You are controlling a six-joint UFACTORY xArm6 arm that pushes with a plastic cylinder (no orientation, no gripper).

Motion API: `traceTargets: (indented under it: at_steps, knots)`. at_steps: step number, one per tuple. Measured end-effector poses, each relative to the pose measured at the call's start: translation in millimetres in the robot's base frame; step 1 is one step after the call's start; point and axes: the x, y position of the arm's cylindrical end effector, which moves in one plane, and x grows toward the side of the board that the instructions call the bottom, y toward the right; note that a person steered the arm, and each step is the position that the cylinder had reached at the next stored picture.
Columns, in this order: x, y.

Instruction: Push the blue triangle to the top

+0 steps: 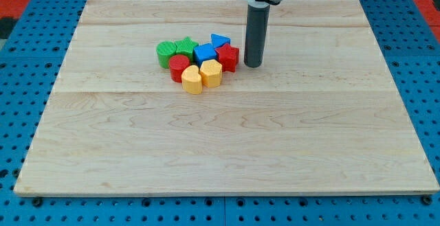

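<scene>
- A pale wooden board [227, 143] is lying flat on a blue pegboard surface [20, 82].
- Eight small blocks are sitting bunched together on the board, above centre and toward the view's left: green cylinder [166, 52], green star [185, 46], blue triangle [220, 40], blue cube [205, 53], red star [227, 57], red cylinder [179, 67], and two yellow blocks [193, 79] [211, 73].
- My tip [253, 65] is resting on the board just right of the red star.

The dark rod hangs upright from the view's top, my tip [253, 65] down on the board.
</scene>
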Motion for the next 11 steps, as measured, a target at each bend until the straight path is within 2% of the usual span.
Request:
traceTargets:
  at_steps: [2,7,8,11]
  knots:
    - [54,11]
    - [-24,-96]
    - [-36,-101]
    - [-64,-56]
